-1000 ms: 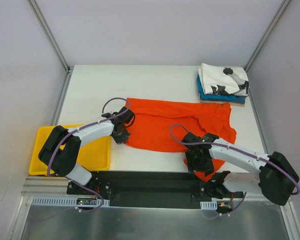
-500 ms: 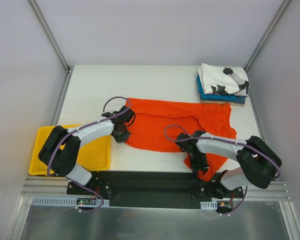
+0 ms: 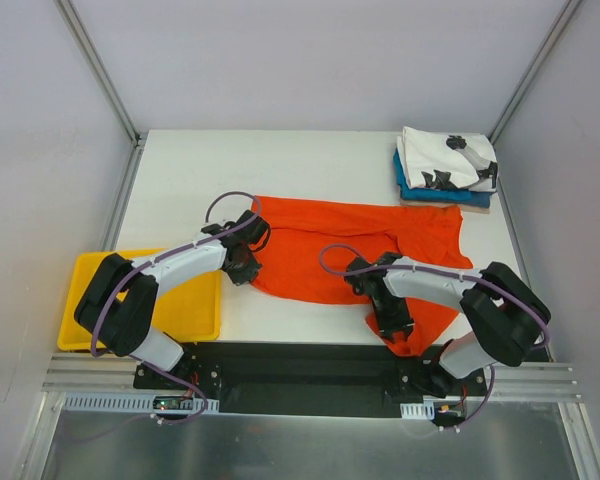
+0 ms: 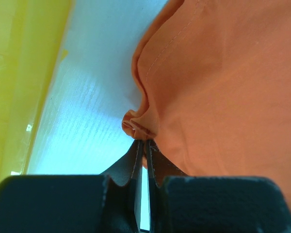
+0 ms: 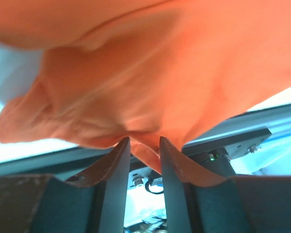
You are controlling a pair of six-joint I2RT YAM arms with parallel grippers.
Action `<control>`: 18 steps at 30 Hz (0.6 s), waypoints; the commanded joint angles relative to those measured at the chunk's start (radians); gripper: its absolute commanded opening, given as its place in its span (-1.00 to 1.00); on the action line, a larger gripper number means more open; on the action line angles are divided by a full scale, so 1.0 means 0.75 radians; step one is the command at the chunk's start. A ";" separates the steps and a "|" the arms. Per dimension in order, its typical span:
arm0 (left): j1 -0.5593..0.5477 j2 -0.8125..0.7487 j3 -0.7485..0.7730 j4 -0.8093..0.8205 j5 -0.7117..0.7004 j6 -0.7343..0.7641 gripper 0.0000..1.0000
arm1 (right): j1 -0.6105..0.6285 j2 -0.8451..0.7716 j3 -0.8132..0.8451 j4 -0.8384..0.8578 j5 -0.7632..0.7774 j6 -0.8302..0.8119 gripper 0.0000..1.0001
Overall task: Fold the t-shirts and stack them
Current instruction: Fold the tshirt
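Three t-shirts on the white tabletop (image 3: 180, 170): one orange-red shirt (image 3: 320, 250) spread flat across the middle, plus one white shirt with black marks (image 3: 445, 155) folded on top of one teal-blue shirt (image 3: 450, 195) at the far right corner. Two arms work the orange-red shirt: the left tool (image 4: 144, 143) is pinched tight on a bunched bit of its left edge, and the right tool (image 5: 144, 145) has its jaws narrowed around a fold of the near right hem, cloth draped between the fingers. One yellow tray (image 3: 80, 290) sits at the near left, beside the shirt's left edge.
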 commanded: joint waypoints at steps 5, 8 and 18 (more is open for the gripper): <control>-0.007 -0.013 0.040 -0.010 0.003 0.026 -1.00 | 0.014 0.047 0.098 0.053 -0.171 -0.209 -0.26; -0.007 -0.017 0.040 -0.010 0.003 0.028 -1.00 | 0.016 0.092 0.101 0.100 -0.251 -0.222 -0.24; -0.007 -0.023 0.046 -0.012 -0.013 0.028 -1.00 | 0.016 0.198 0.123 0.084 -0.188 -0.091 -0.27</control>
